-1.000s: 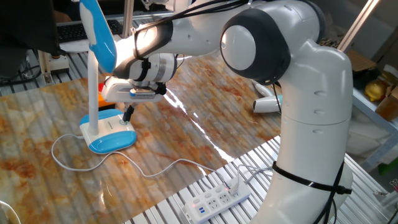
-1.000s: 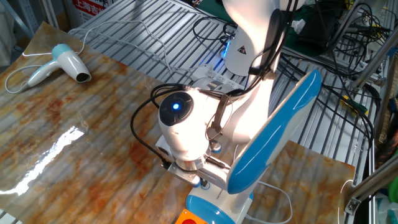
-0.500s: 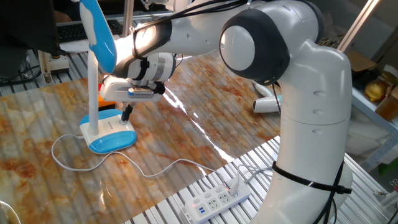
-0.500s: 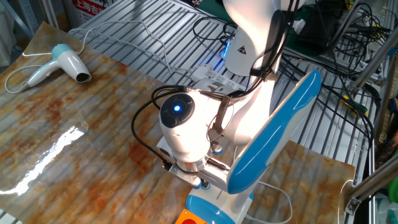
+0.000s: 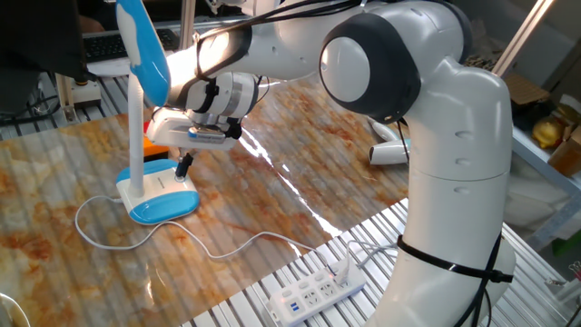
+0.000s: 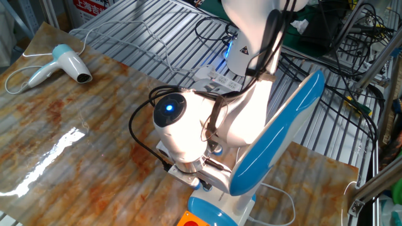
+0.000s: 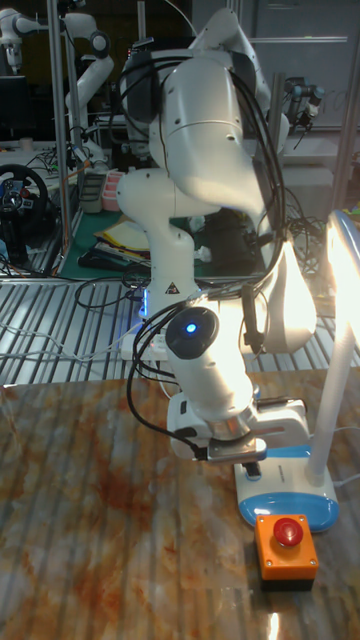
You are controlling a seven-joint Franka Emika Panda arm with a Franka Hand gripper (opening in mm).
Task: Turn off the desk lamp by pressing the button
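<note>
Wrist and forearm are rotating slightly versus a second ago: in the other fixed view the joint with the blue light is sitting further left now, while the fingertip spot over the lamp base is barely changing. Arm (image 5: 399,100) is reaching across the marbled table (image 5: 300,173) and hanging its gripper (image 5: 185,165) over the desk lamp (image 5: 150,136), which is standing near the table's edge, right beside the red button on an orange box (image 7: 287,546). Gripper is pointing straight down, dark fingertips sitting at or just above the white base plate; contact is not resolvable, but the claw is fully shut. It is holding nothing visible. Lamp stem is running vertical from the rear of the oval blue-rimmed base; the long blue-and-white head is tilting up and out over the base, long axis steeply inclined. Lamp's white cord (image 5: 218,247) is trailing over the table toward the power strip (image 5: 315,292). Hair dryer (image 6: 61,66) is lying well apart at the far corner. Button itself is visible, but too small to make out whether it is clear of the hand. No legible writing; a triangular warning sticker is showing on the arm's base in the other fixed view.
</note>
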